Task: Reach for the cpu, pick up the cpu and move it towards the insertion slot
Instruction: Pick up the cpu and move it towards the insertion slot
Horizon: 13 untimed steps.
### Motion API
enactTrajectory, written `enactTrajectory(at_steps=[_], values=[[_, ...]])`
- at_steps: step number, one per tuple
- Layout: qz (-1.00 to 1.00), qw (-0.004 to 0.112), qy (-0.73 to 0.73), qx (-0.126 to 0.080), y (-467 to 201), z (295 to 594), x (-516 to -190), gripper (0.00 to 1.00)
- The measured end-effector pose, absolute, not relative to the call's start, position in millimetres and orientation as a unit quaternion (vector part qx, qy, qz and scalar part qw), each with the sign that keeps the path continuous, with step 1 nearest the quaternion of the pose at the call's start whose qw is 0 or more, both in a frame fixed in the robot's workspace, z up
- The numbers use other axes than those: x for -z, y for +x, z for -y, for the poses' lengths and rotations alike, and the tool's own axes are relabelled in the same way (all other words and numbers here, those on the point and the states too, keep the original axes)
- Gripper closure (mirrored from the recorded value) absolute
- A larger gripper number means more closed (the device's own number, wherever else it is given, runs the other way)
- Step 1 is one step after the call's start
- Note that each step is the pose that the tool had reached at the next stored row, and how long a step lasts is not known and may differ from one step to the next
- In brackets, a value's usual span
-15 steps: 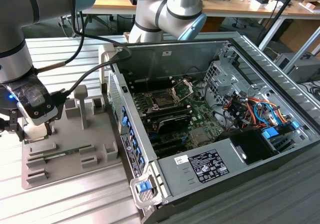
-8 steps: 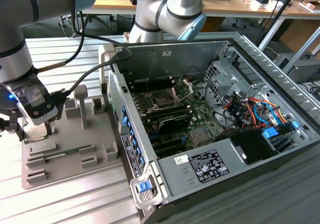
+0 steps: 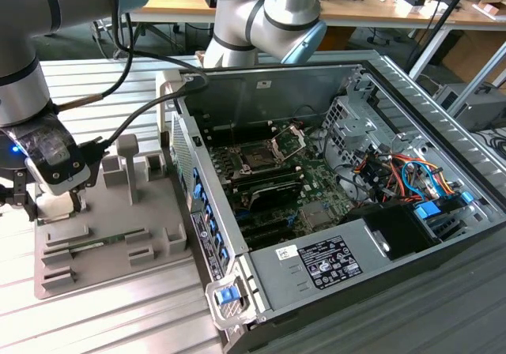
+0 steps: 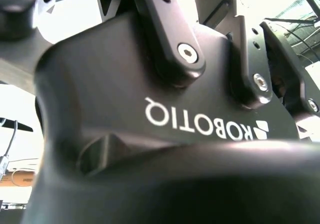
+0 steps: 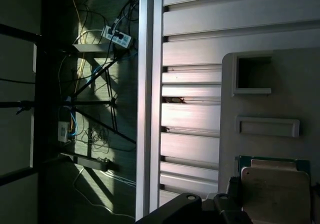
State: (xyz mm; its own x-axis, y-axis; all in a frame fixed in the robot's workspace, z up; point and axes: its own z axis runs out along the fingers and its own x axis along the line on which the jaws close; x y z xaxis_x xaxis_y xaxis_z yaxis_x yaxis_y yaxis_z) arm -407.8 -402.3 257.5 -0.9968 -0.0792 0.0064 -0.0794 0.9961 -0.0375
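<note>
The cpu lies flat in its seat on the grey tray, and in the first wrist view the dark jaws sit just beside it. They are part open; whether they are touching it I cannot tell. In the exterior view the jaws hang over the tray's left edge on the slatted surface, well apart from the insertion slot in the computer case on the exterior view's right.

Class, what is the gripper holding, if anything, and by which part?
It cannot be told: the gripper is close beside the cpu at the grey tray.
</note>
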Motion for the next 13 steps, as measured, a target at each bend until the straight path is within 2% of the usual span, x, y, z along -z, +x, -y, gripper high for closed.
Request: enactTrajectory(at_steps=[13], values=[[0.999,0.003,0.04,-0.019,-407.8,402.3,-260.9,0.45]])
